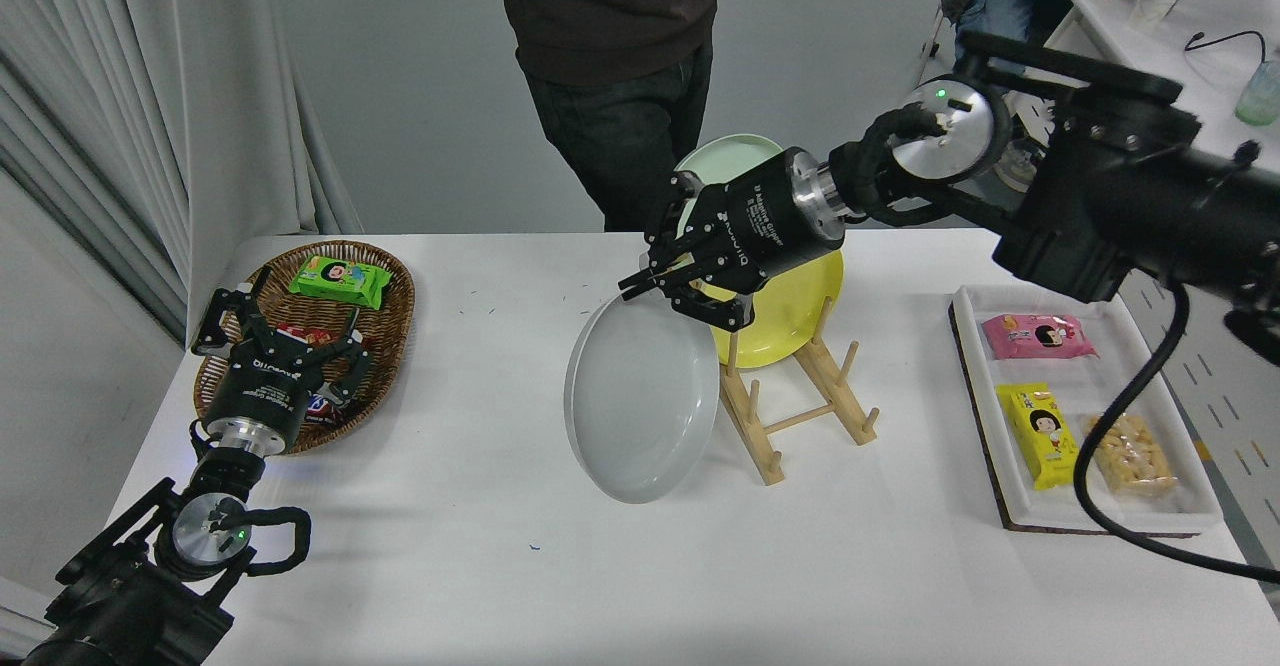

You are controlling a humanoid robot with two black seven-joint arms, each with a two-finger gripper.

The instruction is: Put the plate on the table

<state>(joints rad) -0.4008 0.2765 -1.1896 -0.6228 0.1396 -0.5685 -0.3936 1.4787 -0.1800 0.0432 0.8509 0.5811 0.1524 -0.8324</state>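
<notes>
The pale grey plate hangs tilted on edge over the white table, left of the wooden rack. My right gripper is shut on the plate's upper rim, and the arm reaches in from the right. The plate's lower edge is close to the tabletop; whether it touches I cannot tell. The left arm is parked at the lower left, with its gripper open over the basket's near rim.
A wooden dish rack holds a yellow plate and a mint-green plate behind it. A wicker basket with snack packets stands at the left, a white tray with snacks at the right. A person stands at the far side.
</notes>
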